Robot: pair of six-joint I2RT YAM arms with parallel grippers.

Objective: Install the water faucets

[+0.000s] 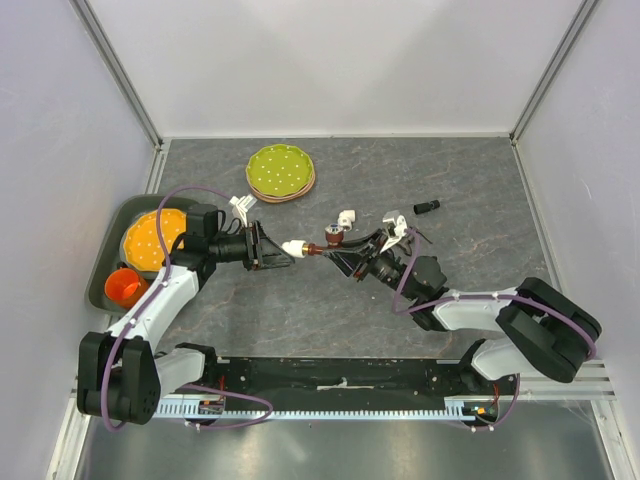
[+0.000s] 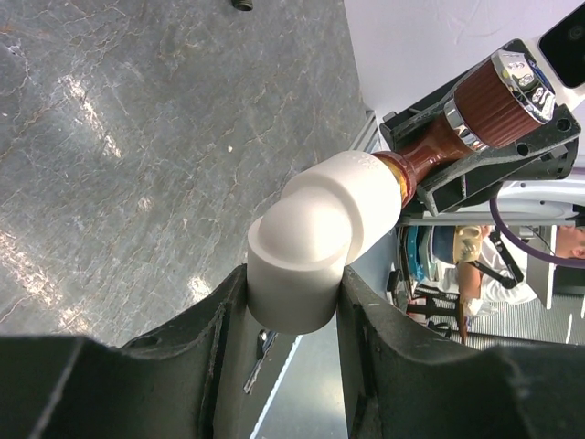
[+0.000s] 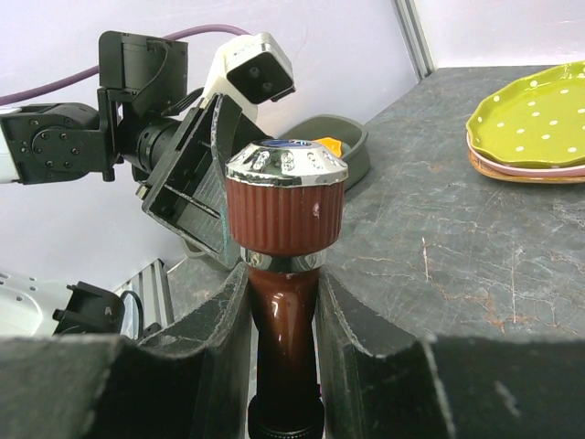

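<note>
Faucet (image 3: 285, 219) | clamped in right tool (image 3: 283, 306) (reddish-brown) | tip touching elbow (image 2: 320, 233) in left tool (image 2: 292, 306)

No legible txt, labels, brand names or nos. in any view. Blue spot on top of the chrome cap (image 3: 285, 165) of the reddish-brown faucet (image 3: 285, 302) is seen edge-on from the right wrist cam; can't tell if it carries a mark.

It was a robotics lab booth: white panel walls (image 1: 340, 60), aluminium posts (image 1: 117, 70), a grey table (image 1: 480, 170) (mounting rail (image 1: 300, 372) at front).
</note>
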